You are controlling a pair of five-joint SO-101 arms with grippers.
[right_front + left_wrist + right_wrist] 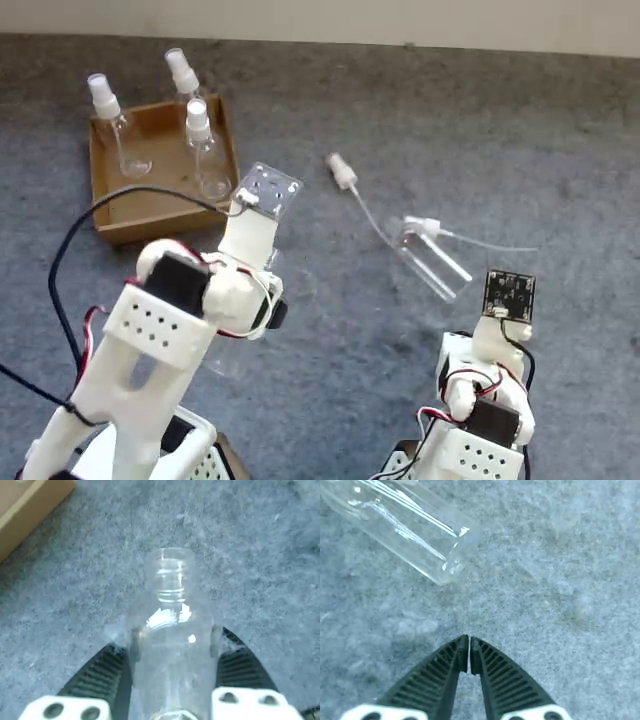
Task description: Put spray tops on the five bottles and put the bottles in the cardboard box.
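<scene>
One uncapped bottle (172,605) gripped in left pincer (172,647), neck pointing outward; loose top (343,172) on table (560,130) nearby, farther from right pincer (469,655); that one closed, empty.

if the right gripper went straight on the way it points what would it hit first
Either the base end of the clear bottle lying on the carpet, just ahead of the shut right gripper, or the carpet itself. Depth is unclear: if the gripper slopes down, it may touch the carpet first.
</scene>
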